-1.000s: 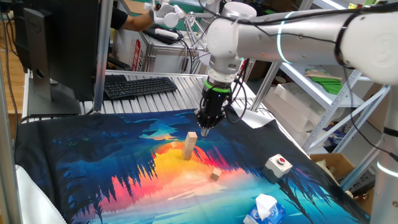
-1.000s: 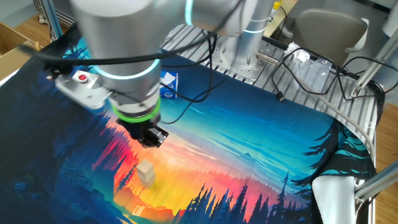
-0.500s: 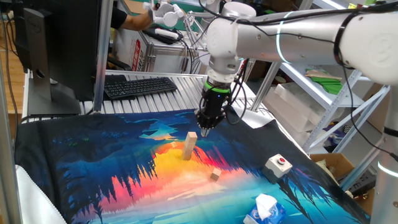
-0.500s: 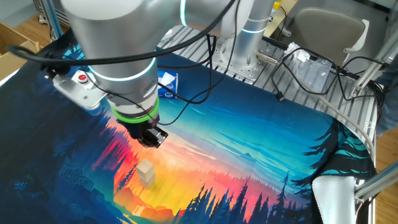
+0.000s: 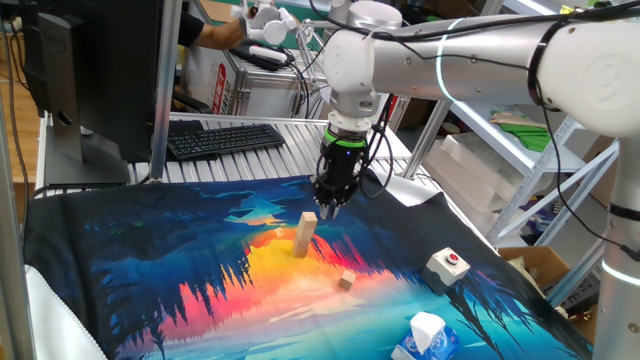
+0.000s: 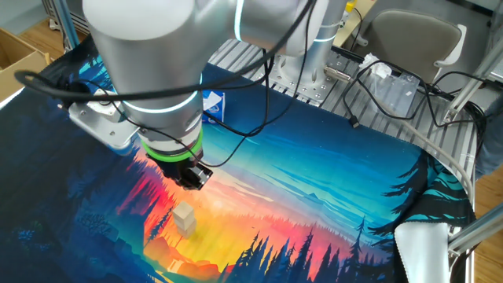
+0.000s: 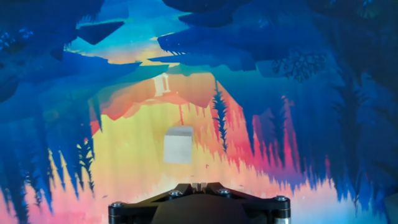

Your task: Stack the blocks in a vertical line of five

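just now, nearest in one fixed view, a tissue carton [image 5: 425, 337] and a white box with a red button [image 5: 447, 264] sit at the edge of the painted cloth [image 5: 150, 280] on the counter. next a lone block [image 5: 346, 282] lies on the orange patch, then the upright stack of blocks [image 5: 305, 234]. to the right of and above the stack the gripper [image 5: 328, 205] hangs pointing straight down, empty; whether its fingers are parted, i cannot tell. farther back the white arm [image 5: 450, 60] reaches in above a keyboard [image 5: 222, 137].
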Controlling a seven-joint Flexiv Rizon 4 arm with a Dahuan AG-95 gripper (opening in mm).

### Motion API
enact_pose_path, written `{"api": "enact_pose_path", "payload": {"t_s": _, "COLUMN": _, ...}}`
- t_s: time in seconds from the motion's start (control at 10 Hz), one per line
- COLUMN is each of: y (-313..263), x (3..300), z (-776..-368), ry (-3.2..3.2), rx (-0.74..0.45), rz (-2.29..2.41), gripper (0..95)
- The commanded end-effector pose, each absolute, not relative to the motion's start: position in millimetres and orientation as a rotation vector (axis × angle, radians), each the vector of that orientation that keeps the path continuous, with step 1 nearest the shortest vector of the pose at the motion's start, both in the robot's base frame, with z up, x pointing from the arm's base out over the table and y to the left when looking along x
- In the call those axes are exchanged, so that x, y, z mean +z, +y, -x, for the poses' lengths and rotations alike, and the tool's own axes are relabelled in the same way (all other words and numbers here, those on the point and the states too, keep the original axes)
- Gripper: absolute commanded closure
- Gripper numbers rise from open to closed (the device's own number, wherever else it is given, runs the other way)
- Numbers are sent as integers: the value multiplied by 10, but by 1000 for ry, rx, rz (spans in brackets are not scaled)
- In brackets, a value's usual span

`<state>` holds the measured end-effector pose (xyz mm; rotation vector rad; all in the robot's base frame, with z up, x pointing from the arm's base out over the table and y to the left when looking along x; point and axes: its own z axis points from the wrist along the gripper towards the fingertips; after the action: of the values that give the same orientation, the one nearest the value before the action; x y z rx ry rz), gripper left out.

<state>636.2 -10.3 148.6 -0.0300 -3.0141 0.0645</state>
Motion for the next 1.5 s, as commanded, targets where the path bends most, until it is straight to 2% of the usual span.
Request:
{"api": "enact_pose_path", "payload": {"t_s": 0.1, "y": -104, "x": 1484, "z": -6356, "ry": -3020, "rx": 60, "rz": 14, "gripper": 380}}
{"api": "enact_pose_path", "payload": {"t_s": 0.6, "y": -196, "x": 1538, "z": -6261, "ry": -3018, "rx": 58, "rz": -32, "gripper": 380}}
{"api": "enact_pose_path", "payload": {"t_s": 1.5, "y": -706, "x": 1298, "z": -5868, "ry": -3082, "rx": 58, "rz": -24, "gripper": 380}}
